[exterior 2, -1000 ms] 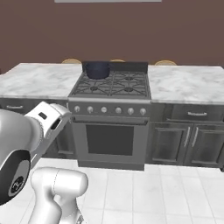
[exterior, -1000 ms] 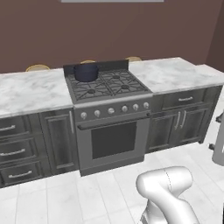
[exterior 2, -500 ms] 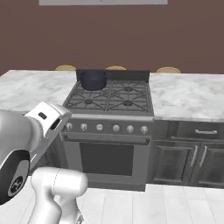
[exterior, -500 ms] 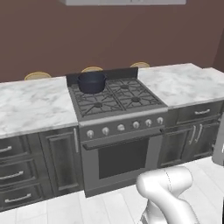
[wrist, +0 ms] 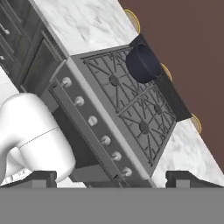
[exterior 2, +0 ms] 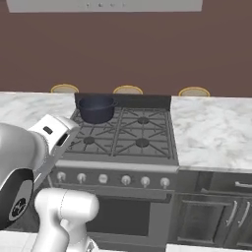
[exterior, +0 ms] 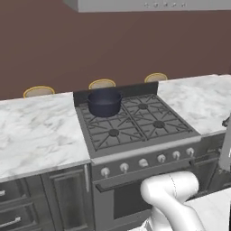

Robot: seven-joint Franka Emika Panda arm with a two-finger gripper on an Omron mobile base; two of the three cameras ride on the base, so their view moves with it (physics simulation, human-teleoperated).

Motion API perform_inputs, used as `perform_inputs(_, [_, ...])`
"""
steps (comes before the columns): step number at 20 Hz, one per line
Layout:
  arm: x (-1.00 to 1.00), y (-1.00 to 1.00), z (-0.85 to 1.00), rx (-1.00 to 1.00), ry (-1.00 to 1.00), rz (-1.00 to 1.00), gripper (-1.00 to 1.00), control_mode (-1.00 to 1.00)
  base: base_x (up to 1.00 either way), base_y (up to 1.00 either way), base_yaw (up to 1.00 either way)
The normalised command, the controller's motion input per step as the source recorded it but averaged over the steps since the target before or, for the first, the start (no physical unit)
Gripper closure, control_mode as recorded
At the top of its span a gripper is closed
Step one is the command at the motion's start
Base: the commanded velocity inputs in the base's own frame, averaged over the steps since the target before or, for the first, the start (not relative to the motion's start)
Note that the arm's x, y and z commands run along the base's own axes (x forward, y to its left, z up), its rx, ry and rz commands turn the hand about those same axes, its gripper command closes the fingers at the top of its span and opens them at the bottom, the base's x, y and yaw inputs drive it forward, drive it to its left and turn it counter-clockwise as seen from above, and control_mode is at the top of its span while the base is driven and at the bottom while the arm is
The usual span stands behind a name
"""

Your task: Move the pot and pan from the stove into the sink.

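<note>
Base closer than a second ago: stove (exterior: 135, 128) now larger in both base views, pot (exterior: 104, 103) unmoved on rear left burner. Pot deep, dark blue-grey, straight walls, small loop handle (exterior 2: 113, 102). No legible writing. Gripper (wrist: 111, 177) spread wide, holding nothing; fingertips (wrist: 39, 176) cut by frame bottom.

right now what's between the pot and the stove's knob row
In the left base view, only bare black grates: the pot sits on the rear-left burner of the stove, and the front-left burner before the knobs carries nothing.
</note>
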Motion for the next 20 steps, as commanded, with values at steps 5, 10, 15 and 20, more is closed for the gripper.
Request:
perform_inputs(5, [0.0,0.0,0.0,0.0,0.0,0.0,-1.0,1.0,0.94,0.0,0.0])
perform_inputs(10, [0.0,0.0,0.0,0.0,0.0,0.0,-1.0,1.0,0.77,0.0,0.0])
perform_inputs(15, [0.0,0.0,0.0,0.0,0.0,0.0,-1.0,-1.0,0.04,0.0,0.0])
perform_inputs(20, [0.39,0.43,0.0,-0.03,0.04,-0.11,-1.0,-1.0,0.0,0.0,0.0])
